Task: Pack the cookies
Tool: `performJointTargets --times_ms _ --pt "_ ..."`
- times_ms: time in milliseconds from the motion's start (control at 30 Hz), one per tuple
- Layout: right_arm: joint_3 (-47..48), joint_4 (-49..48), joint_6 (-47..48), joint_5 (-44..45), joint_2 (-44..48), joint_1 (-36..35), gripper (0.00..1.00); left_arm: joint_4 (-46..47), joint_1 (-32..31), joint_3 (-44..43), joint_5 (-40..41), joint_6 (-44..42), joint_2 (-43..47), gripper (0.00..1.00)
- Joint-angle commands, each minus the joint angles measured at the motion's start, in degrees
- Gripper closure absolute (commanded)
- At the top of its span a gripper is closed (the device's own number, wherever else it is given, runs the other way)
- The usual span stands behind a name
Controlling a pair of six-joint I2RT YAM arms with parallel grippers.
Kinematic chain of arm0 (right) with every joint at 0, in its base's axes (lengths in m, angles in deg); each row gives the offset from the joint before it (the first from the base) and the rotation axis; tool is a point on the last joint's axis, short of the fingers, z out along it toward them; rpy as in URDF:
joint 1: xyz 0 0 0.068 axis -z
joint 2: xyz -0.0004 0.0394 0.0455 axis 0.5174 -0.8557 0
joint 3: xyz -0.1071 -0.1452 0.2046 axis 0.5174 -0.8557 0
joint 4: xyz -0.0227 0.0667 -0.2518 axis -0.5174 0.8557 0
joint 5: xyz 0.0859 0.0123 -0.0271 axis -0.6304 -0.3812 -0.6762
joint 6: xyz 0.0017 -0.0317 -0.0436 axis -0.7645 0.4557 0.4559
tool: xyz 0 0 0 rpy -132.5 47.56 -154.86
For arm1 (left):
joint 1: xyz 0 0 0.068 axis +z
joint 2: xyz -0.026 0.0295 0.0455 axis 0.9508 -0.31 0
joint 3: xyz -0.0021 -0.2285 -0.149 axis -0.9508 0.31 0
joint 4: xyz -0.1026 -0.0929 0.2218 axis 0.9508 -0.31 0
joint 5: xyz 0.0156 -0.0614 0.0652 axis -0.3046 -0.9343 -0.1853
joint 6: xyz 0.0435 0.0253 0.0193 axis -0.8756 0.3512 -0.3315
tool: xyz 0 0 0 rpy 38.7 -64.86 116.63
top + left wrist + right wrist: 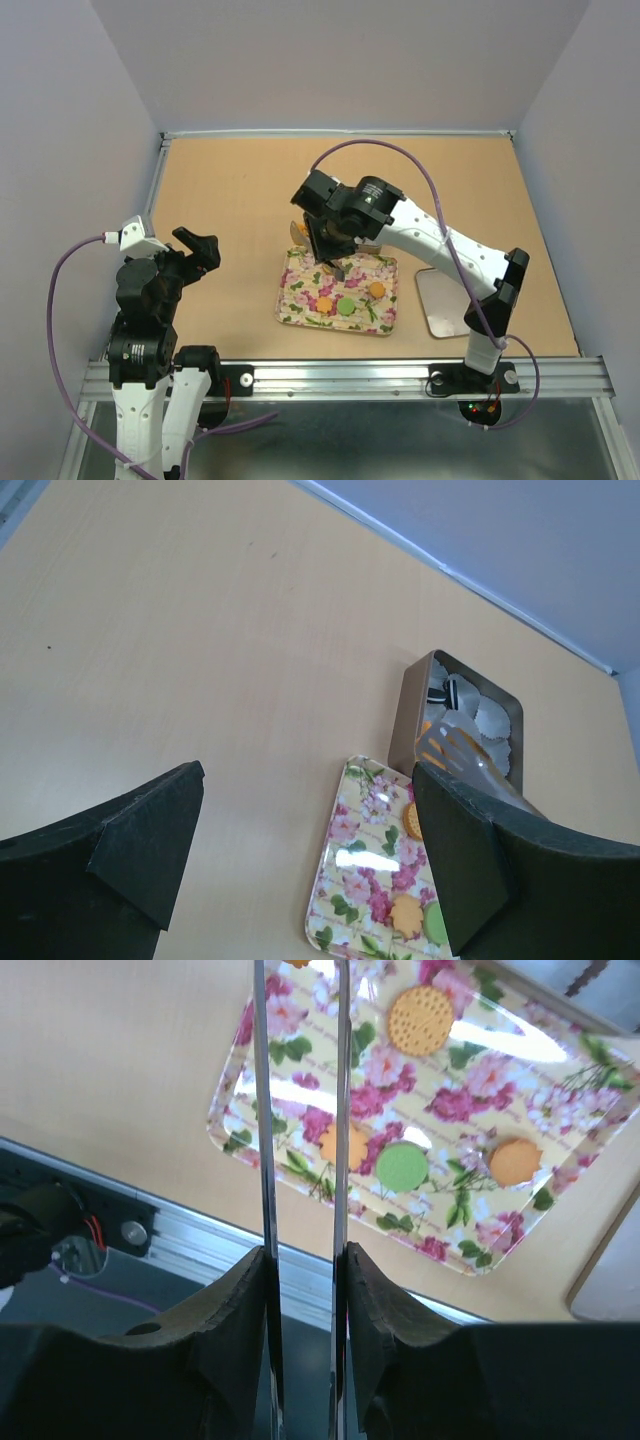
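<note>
While thin tongs (265, 1110) are clenched in the right end effector (305, 1252), the left end effector (308, 775) is spread wide, empty; the tin (408, 715) is shown plainly only by the left wrist view.

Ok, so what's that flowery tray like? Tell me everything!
The rectangular flower-printed tray looks like glossy plastic. It is pale yellow with pink blossoms and green leaves, and it has rounded corners and a low raised rim. It lies flat on the tan tabletop. Four small cookies sit on it: one tan, two orange, one green. The right claw, gripping thin metal tongs, hangs over its far end.
</note>
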Motion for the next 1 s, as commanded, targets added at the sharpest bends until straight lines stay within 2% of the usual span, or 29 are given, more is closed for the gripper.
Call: performJointTargets --times_ms 0,267,633,967 --pt "4.75 2.48 2.93 4.68 -0.37 4.48 0.71 3.14 0.18 0.88 -0.13 -1.02 -0.35 0.04" --pt "4.23 1.52 10.05 5.56 -1.16 16.25 0.71 3.14 0.18 0.79 -0.13 -0.93 -0.53 0.04" --pt "-5.7 -5.25 11.91 2.58 -0.98 20.66 0.71 2.79 0.18 0.79 0.84 -0.58 -0.62 0.04" --pt "-8.87 -9.03 13.67 1.96 -2.83 21.27 0.71 2.61 0.1 0.71 1.01 -0.14 -0.71 0.04"
